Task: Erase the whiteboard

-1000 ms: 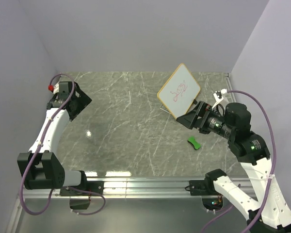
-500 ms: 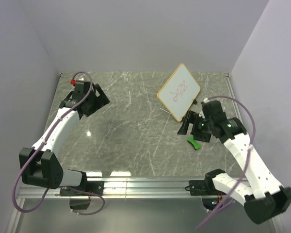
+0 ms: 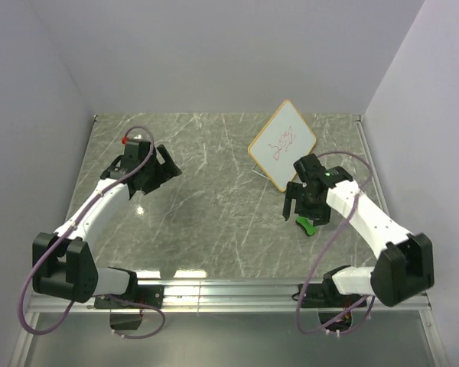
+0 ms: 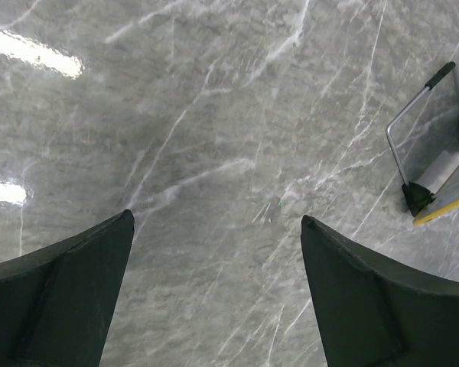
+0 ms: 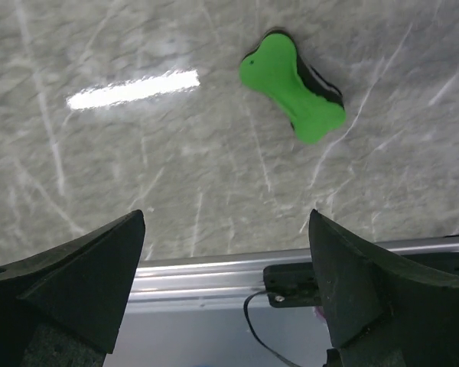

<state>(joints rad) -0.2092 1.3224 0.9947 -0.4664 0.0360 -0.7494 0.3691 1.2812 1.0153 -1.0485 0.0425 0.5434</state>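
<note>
1. The whiteboard [image 3: 282, 144] stands propped on its thin dark stand at the far right of the table [image 3: 214, 199], with red scribbles on its face.
2. The right pincer [image 5: 226, 215] is spread wide and holds nothing. It points down at the table, with the green eraser [image 5: 293, 85] lying just ahead of its 2 fingers, near the board.
3. The left pincer [image 4: 216, 219] gapes wide and empty, well left of the board.

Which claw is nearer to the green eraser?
Right. The right claw hangs just beside the eraser; the left claw is far away across the table.
</note>
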